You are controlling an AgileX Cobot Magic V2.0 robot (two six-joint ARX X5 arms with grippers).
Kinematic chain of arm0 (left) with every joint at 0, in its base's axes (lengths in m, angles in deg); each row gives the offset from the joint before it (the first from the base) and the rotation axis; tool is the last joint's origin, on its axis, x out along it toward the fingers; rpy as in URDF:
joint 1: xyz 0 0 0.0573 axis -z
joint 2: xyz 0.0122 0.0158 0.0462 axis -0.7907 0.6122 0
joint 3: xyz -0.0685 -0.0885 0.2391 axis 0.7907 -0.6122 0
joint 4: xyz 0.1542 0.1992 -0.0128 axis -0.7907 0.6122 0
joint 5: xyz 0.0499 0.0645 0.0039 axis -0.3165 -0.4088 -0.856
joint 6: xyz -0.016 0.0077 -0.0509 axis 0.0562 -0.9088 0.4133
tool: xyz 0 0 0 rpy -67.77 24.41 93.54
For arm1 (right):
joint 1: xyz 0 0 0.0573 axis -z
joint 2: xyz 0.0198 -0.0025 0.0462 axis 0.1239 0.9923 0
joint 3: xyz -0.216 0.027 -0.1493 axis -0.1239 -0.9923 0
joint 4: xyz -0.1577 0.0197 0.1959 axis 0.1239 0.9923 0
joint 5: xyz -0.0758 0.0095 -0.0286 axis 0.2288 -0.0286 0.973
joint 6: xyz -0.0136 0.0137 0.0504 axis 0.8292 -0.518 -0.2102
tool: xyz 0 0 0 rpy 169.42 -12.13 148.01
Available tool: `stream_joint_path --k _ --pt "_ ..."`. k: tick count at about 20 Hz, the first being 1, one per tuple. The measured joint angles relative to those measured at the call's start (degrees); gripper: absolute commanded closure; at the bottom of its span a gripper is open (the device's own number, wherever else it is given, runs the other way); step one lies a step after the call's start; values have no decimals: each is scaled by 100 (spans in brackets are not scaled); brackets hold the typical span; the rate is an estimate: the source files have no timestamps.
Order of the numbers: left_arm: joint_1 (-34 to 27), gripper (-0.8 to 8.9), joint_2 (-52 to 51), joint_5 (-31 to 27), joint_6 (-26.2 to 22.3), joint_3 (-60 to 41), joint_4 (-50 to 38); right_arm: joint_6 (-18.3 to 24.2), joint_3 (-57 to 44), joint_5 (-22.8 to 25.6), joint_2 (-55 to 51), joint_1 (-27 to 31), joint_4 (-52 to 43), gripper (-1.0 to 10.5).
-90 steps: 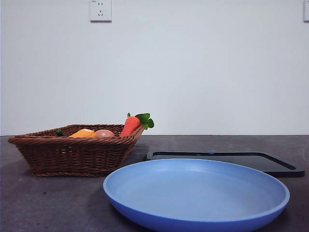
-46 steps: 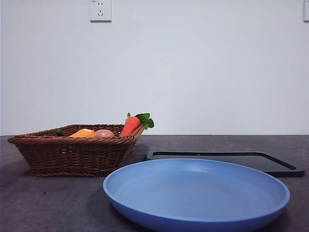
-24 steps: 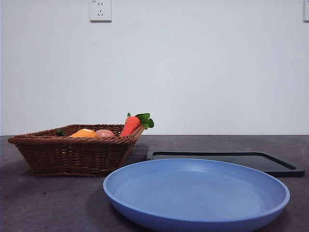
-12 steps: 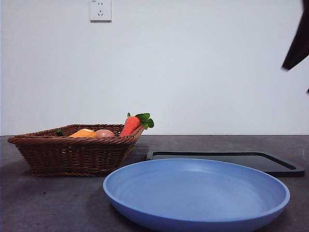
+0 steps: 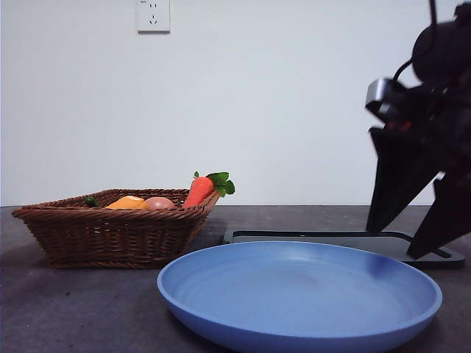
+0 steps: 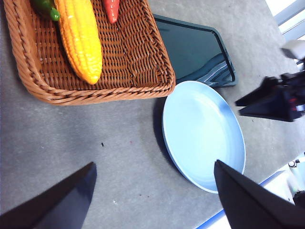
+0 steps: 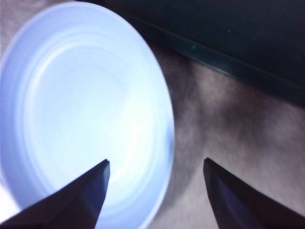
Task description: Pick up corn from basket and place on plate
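The orange-yellow corn [image 6: 81, 40] lies in the brown wicker basket [image 6: 119, 71] beside a carrot; in the front view only its top [image 5: 126, 203] shows over the basket's rim [image 5: 110, 220]. The light-blue plate [image 5: 294, 294] sits empty in front, to the right of the basket. My right gripper [image 5: 394, 243] hangs open just above the plate's right rim [image 7: 164, 119] and the table beside it, with nothing between its fingers. My left gripper [image 6: 155, 164] is open, high over the table near the basket and the plate [image 6: 205, 129], and out of the front view.
A flat black tray [image 5: 346, 241] lies behind the plate, below the right arm. In the basket are also a red-orange carrot [image 5: 199, 190] with green leaves, a pinkish ball [image 5: 159, 203] and a small green item [image 6: 45, 7]. A white wall stands behind the table.
The right arm has come in from the upper right edge and dropped down to the plate's right side. Basket, its contents and plate have not moved.
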Motion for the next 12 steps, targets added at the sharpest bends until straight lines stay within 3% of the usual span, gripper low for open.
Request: stream_joint_path --k 4,12 --pt "0 411 0 0 0 0 0 -17 0 11 380 -87 -245 662" --pt "0 413 0 -2 0 0 -28 -20 0 4 570 -201 -514 945"
